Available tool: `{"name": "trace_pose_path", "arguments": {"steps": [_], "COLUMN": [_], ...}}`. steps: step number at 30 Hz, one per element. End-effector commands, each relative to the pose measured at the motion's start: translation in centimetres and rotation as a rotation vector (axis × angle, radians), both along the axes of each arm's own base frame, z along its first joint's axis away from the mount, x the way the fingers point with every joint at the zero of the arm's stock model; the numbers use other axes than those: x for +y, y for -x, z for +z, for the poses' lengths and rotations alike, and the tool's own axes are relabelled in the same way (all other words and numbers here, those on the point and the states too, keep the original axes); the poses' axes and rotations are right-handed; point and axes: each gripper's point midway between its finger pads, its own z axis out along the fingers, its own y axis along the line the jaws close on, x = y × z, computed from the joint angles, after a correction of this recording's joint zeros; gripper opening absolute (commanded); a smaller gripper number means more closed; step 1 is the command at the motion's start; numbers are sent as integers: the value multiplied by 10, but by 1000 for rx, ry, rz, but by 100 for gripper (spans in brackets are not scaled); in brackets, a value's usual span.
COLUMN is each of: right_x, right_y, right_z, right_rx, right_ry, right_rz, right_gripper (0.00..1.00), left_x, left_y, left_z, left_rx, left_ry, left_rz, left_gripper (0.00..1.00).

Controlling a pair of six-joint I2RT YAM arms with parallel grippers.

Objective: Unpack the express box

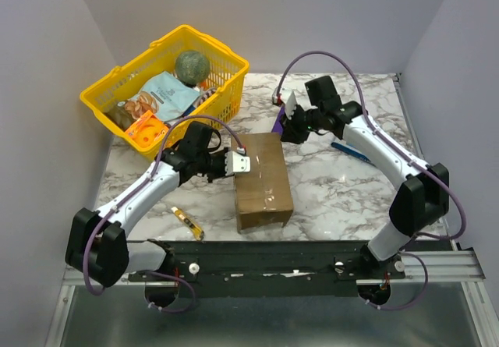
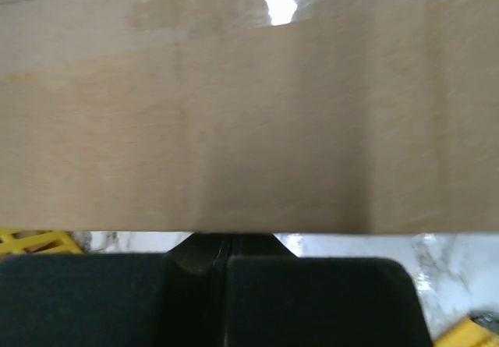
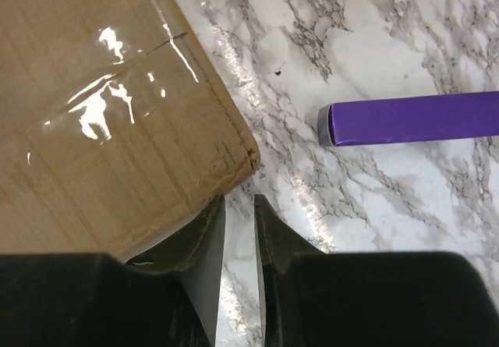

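Marble-patterned table between grey walls is carrying the cardboard box at its middle, just beyond the arms' bases, with a yellow basket of goods sitting at the far left. From above, the box is lying shut, tape gleaming along its top. Unpacking is looking barely begun: the seam needs opening, the flaps need folding back, and whatever is inside needs lifting out. The left gripper is moving at the box's left side. The right gripper is hovering near its far right corner, beside a purple box.

From the left wrist, plain brown board is filling nearly the whole view, very close. The fingers are sitting together and gripping nothing.

From the right wrist, the fingers are standing a narrow slit apart, empty, just off a scuffed corner of the box. Clear tape is shining over the seam there. The purple box is lying apart on the marble.
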Motion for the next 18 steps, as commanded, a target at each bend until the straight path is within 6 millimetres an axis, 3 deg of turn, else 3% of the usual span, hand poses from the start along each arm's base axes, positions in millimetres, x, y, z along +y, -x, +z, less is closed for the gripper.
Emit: {"name": "trace_pose_path", "arguments": {"steps": [1, 3, 4, 6, 8, 10, 13, 14, 15, 16, 17, 18], "right_x": [26, 33, 38, 44, 49, 47, 39, 34, 30, 28, 21, 18], "right_y": [-22, -35, -46, -60, -76, -88, -93, -92, -92, -90, -93, -92], "right_z": [5, -9, 2, -8, 3, -4, 0, 0, 3, 15, 20, 25], "right_rx": [6, 29, 0, 10, -26, -36, -65, -63, -62, -64, -62, -62], "right_ry": [-47, -34, -49, -36, -45, -15, 10, 11, 5, -19, -31, -45], "right_rz": [39, 38, 38, 32, 13, -21, -49, -57, -66, -86, -110, -122], "right_gripper": [29, 29, 29, 29, 29, 29, 28, 28, 28, 28, 28, 28], "left_x": [-22, -26, -27, -33, -35, -36, -23, -7, 1, 11, 32, 46], "left_y": [-34, -44, -50, -65, -81, -91, -73, -46, -33, -17, 12, 25], "left_z": [27, 29, 24, 31, 30, 39, 42, 27, 27, 24, 14, 5], "left_rx": [-111, -119, -94, -113, -108, -118, -41, 51, 82, 109, 211, 210], "left_ry": [86, 97, 93, 114, 122, 108, 44, -39, -76, -116, -185, -230], "left_rz": [4, 20, 53, 83, 149, 164, 124, 60, 31, -8, -30, -92], "left_gripper": [0, 0, 0, 0, 0, 0, 3, 9, 15, 28, 35, 41]}}
